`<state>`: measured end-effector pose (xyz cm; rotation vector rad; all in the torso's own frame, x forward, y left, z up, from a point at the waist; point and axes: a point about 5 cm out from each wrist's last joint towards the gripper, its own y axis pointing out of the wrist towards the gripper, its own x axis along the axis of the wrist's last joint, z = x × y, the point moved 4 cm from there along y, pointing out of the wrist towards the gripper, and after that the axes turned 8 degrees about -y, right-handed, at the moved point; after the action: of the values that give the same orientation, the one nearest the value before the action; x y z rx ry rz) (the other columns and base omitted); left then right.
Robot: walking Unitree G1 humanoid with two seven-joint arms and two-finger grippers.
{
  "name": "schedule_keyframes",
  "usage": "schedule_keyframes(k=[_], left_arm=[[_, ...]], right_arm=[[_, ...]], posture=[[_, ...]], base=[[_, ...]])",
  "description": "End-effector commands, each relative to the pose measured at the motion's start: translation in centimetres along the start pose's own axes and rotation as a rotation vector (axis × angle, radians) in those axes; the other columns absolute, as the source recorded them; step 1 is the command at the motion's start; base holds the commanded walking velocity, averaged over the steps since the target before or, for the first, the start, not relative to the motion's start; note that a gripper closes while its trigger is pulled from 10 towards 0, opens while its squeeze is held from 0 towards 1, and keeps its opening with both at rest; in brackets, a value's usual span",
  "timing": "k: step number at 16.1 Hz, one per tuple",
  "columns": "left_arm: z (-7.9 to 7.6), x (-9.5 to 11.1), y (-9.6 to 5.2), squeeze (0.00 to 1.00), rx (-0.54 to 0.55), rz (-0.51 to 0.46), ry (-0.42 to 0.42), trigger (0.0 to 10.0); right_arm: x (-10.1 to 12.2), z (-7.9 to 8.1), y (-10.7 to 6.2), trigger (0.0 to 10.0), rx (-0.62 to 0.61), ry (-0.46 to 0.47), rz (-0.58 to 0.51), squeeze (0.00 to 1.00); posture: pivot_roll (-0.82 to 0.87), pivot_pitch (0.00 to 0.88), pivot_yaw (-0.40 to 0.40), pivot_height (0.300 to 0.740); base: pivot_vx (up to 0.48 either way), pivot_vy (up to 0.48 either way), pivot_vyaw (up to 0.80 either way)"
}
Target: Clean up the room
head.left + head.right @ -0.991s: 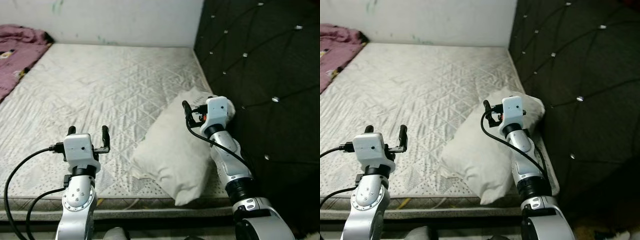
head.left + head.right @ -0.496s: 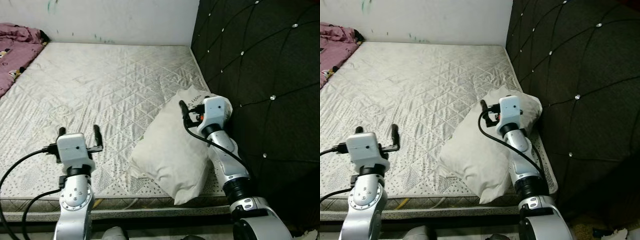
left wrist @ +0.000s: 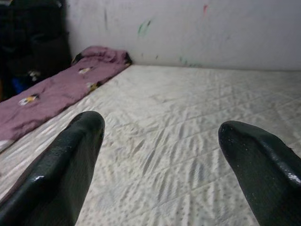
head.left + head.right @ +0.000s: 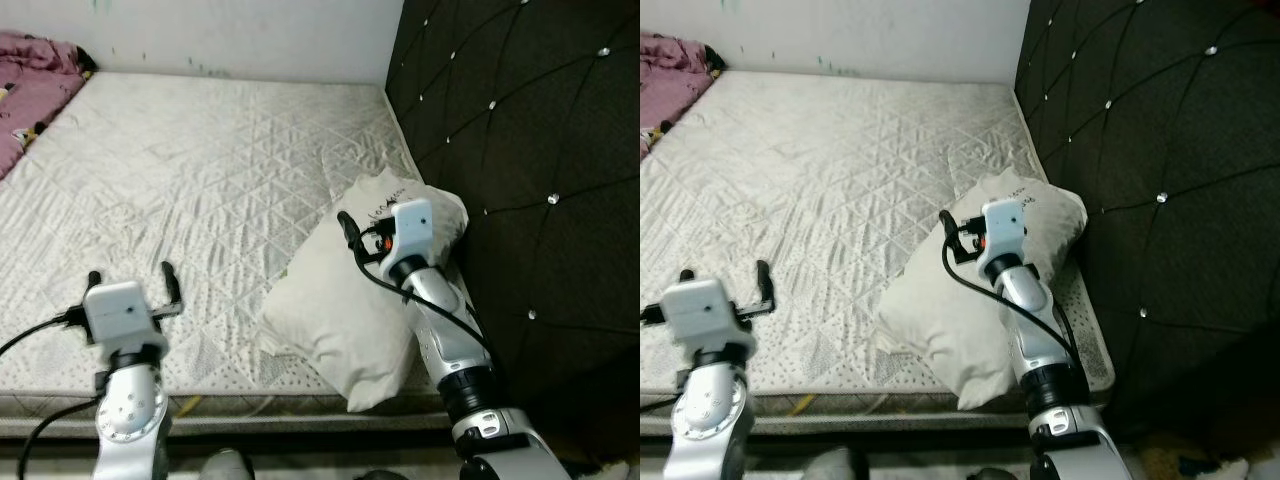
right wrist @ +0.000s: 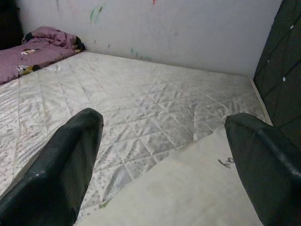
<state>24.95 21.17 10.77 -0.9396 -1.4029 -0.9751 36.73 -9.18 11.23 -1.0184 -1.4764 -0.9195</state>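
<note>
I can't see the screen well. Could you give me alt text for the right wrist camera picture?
Two black fingers of the right gripper, jaws wide apart, frame a white pillow lying on a quilted mattress. Beyond them, a purple blanket is bunched at the far side of the bed against a pale wall, with a dark tufted headboard alongside.

Two black fingers (image 5: 66,174) spread wide above a white pillow (image 5: 188,193) on the quilted mattress (image 5: 117,99); purple blanket (image 5: 33,49) far off.

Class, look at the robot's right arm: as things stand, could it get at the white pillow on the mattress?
Probably yes. The right gripper hangs well above the pillow with its jaws open, and nothing lies between them. The pillow sits bare on the mattress, by the dark headboard.
</note>
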Motion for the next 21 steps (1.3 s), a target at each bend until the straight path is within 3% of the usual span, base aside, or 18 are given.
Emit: schedule_keyframes(k=[1, 4, 8, 21], left_arm=[[0.26, 0.61, -0.09, 0.00, 0.014, -0.011, -0.001, 10.0], [0.51, 0.67, -0.17, 0.00, 0.016, -0.005, -0.002, 10.0], [0.25, 0.87, 0.11, 0.00, 0.021, -0.015, 0.005, 10.0], [0.28, 1.36, 0.62, 0.00, 0.019, -0.044, 0.000, 10.0]], right_arm=[[0.16, -0.12, -0.20, 10.0, 0.006, -0.002, 0.002, 0.00], [0.09, 0.01, -0.33, 10.0, 0.005, -0.001, 0.010, 0.00], [0.33, -0.07, -0.26, 10.0, 0.002, 0.003, 0.009, 0.00], [0.64, -0.75, 0.16, 10.0, -0.030, -0.033, 0.015, 0.00]], posture=[[0.03, 0.103, -0.063, 0.710], [0.03, 0.117, -0.062, 0.665], [0.02, 0.110, -0.061, 0.637], [0.02, 0.091, -0.072, 0.637]], base=[[0.000, 0.000, 0.00], [0.000, 0.000, 0.00], [0.000, 0.000, 0.00], [0.000, 0.000, 0.00]])
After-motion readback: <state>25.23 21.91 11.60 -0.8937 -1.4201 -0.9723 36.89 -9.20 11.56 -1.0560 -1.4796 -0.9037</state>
